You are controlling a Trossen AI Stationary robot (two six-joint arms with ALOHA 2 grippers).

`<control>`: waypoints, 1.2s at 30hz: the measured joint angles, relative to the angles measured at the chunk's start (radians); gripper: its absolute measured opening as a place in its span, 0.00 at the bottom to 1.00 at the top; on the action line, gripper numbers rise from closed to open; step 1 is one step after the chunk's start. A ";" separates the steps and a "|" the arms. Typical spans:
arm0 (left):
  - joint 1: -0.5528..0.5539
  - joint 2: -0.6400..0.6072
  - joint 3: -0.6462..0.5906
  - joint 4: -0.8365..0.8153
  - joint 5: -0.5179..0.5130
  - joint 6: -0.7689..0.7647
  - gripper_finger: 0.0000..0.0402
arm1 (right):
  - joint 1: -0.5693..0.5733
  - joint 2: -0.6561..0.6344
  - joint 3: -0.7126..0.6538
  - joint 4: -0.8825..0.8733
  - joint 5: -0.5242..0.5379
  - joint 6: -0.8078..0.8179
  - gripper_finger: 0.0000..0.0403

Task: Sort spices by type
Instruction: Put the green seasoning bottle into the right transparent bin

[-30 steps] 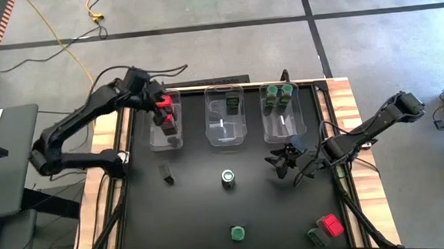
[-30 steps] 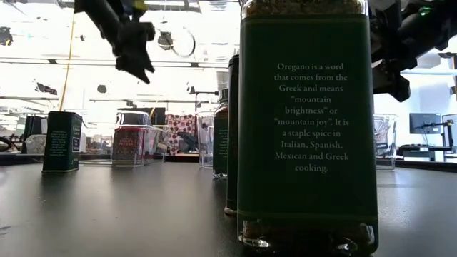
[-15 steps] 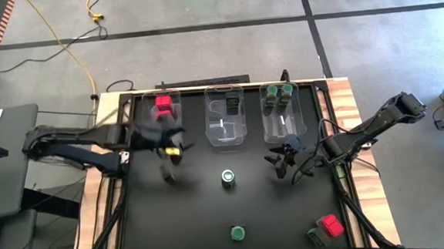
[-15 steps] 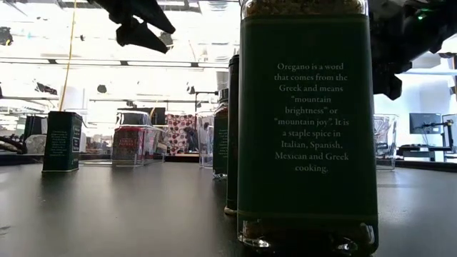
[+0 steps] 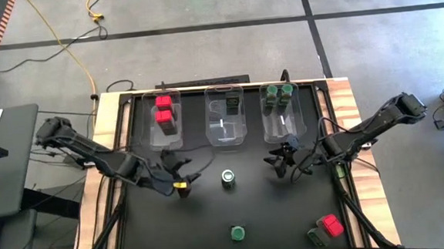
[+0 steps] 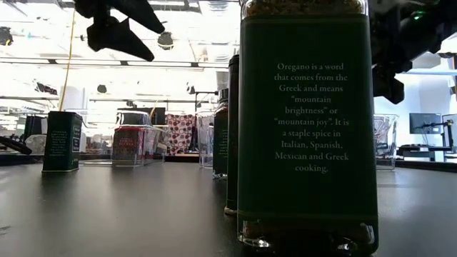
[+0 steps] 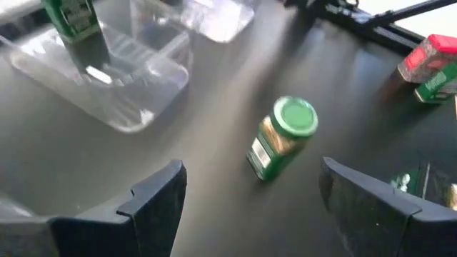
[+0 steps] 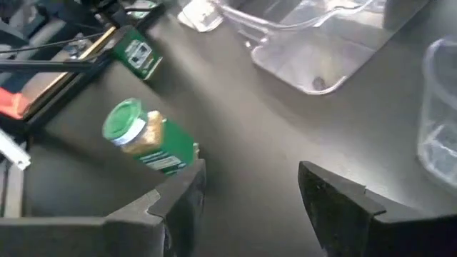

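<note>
My left gripper point(image 5: 177, 173) hangs open above the table, just near of the left bin point(image 5: 152, 136), with nothing between its fingers. A green-lidded jar point(image 5: 227, 177) stands to its right, seen ahead in the left wrist view point(image 7: 284, 135). My right gripper point(image 5: 282, 161) hovers open before the right bin point(image 5: 282, 128); the same jar point(image 8: 146, 139) stands beyond it. Red-topped spices point(image 5: 164, 105) sit in the left bin, a dark one point(image 5: 232, 103) in the middle bin, green-lidded jars point(image 5: 277, 94) in the right bin. A dark tin point(image 6: 62, 140) stands on the table.
Another green-lidded jar point(image 5: 237, 232) stands near the front edge and fills the low view point(image 6: 307, 128). A red-topped container point(image 5: 332, 224) and a dark one point(image 5: 317, 236) lie at the front right. The middle bin point(image 5: 228, 132) stands between the other two.
My left gripper has swung from above the left bin toward the table's near edge and somewhat down, rolling as it went; it now hangs over the table left of the green-lidded jar. The red-topped spices stay in the left bin.
</note>
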 joint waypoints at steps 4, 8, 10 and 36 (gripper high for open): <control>-0.036 0.042 0.000 0.001 -0.010 -0.080 0.76 | 0.002 -0.001 0.000 0.002 -0.012 0.001 0.66; -0.062 0.060 0.000 -0.002 -0.037 -0.124 0.76 | 0.003 -0.001 0.000 0.002 -0.022 0.001 0.74; -0.069 0.058 0.000 0.000 -0.059 -0.123 0.76 | 0.004 -0.001 0.000 0.003 -0.022 0.001 0.78; -0.147 0.038 -0.235 0.226 0.054 0.254 0.76 | -0.124 0.102 0.237 0.378 -0.178 -0.711 0.82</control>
